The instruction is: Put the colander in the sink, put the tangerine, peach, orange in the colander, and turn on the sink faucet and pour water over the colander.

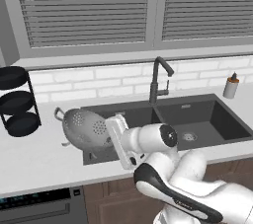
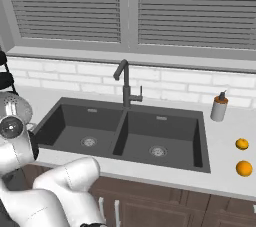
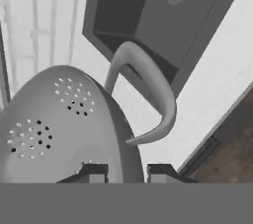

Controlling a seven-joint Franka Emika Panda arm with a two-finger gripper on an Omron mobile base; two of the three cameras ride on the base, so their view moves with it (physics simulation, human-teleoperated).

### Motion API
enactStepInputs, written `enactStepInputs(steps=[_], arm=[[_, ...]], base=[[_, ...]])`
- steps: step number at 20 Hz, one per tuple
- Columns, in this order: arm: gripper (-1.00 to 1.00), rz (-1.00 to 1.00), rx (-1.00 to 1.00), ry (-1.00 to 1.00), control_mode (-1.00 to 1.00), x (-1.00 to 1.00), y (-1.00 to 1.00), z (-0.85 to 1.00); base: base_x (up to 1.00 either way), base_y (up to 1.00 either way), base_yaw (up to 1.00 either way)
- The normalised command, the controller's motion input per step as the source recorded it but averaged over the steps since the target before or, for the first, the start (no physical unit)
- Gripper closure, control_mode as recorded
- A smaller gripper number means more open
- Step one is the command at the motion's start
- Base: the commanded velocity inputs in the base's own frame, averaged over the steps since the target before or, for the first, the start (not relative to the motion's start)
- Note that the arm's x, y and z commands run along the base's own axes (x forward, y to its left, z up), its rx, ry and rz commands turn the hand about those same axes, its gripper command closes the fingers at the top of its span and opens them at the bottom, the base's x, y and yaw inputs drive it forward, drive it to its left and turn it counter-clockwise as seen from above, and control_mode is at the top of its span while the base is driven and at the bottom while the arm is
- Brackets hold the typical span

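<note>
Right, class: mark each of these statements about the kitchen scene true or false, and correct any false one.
1. The silver-grey perforated metal colander sits in the right basin. False: it is tilted at the left edge of the dark grey double-basin sink.
2. The gripper is shut on the colander's rim. True.
3. Blue water runs from the tall dark gooseneck faucet. False: no stream shows.
4. Two orange fruits lie on the counter right of the sink. True.
</note>
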Motion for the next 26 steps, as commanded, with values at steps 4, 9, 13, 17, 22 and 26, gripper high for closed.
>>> enactStepInputs(steps=[4, 9, 13, 17, 22, 26], arm=[[1.00, -0.25, -0.13, 0.69, -1.00, -0.11, -0.89, 1.00], [1.00, -0.49, -0.23, 0.59, -1.00, -0.04, -0.55, 0.51], [1.00, -0.60, -0.35, 0.57, -1.00, 0.00, -0.16, 0.18], [1.00, -0.65, -0.43, 0.55, -1.00, 0.00, -0.01, 0.01], [1.00, -0.70, -0.52, 0.45, -1.00, 0.14, 0.00, 0.01], [1.00, -0.70, -0.61, 0.18, -1.00, 0.23, 0.02, -0.19]], base=[[0.00, 0.00, 0.00], [0.00, 0.00, 0.00], [0.00, 0.00, 0.00], [0.00, 0.00, 0.00], [0.00, 0.00, 0.00], [0.00, 0.00, 0.00]])
